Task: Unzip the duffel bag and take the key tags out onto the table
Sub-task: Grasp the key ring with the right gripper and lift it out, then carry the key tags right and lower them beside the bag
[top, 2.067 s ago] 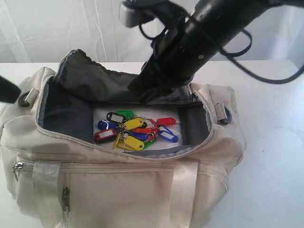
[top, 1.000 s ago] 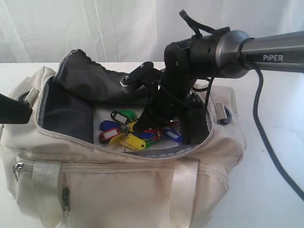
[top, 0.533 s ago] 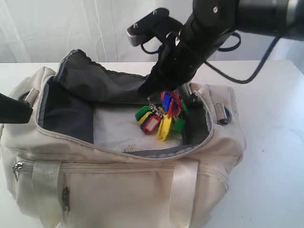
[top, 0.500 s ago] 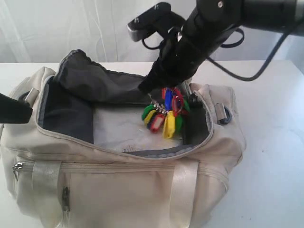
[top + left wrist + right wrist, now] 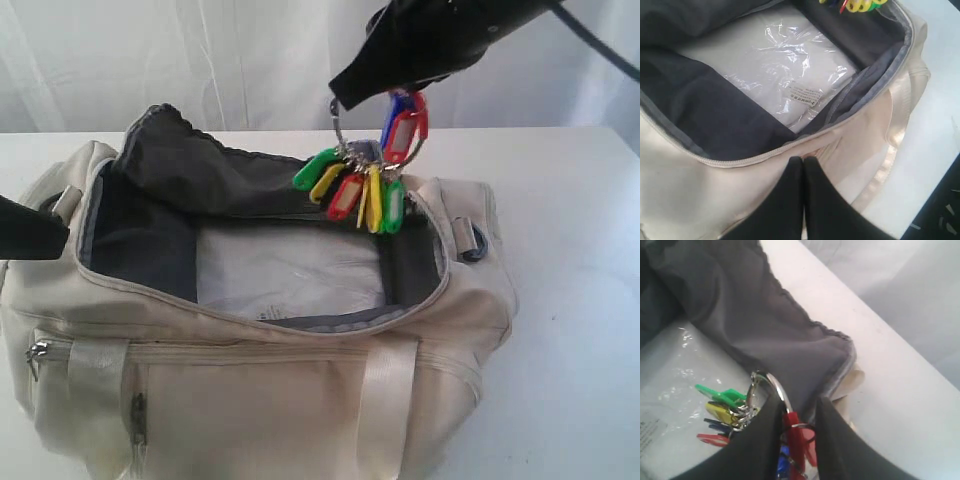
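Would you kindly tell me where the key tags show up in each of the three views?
Exterior view: key tags hang above the duffel bag, upper centre-right.
Left wrist view: just their tips, at the top edge.
Right wrist view: lower centre, between the fingers.
Shared landmark: the plastic-wrapped packet inside the bag.

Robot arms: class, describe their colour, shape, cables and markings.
Both arms are matt black. The left gripper has two smooth fingers tapering to narrow tips; the right gripper looks alike. A dark cable trails off the right arm. No markings show.
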Tool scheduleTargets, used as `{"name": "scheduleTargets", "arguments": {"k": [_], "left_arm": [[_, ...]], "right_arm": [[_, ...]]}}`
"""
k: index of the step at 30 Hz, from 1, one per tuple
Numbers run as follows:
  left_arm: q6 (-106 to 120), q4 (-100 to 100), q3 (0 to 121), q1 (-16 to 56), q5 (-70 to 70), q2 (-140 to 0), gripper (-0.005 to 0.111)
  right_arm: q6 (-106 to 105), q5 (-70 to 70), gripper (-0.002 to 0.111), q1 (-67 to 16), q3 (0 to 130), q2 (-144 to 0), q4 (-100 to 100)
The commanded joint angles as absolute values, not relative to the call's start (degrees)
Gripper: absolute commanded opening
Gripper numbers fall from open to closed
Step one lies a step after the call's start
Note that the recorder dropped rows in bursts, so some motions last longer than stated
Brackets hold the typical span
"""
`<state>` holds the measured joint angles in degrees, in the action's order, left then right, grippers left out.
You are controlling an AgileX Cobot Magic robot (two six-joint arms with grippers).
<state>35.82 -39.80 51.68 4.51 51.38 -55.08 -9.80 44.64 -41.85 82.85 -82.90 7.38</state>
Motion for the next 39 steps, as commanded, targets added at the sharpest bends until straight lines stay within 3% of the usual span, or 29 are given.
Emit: {"name": "scheduleTargets", "arguments": {"k": [1, 16, 39], "left_arm": [[36.19, -41.03, 51.41, 4.67, 52.08, -54.6, 0.0], [36.19, -41.03, 51.41, 4.67, 52.08, -54.6, 0.0], [36.19, -41.47, 51.41, 4.67, 52.01, -54.6, 0.0]], "right_arm": [[-3.49, 47.9, 0.0, -41.67, 82.86, -79.75, 17.41], [-2.67, 63.6, 0.0, -31.09, 82.54, -75.58, 18.98], [0.45, 52.01, 0.0, -23.88, 63.98, -81.78, 19.54]]}}
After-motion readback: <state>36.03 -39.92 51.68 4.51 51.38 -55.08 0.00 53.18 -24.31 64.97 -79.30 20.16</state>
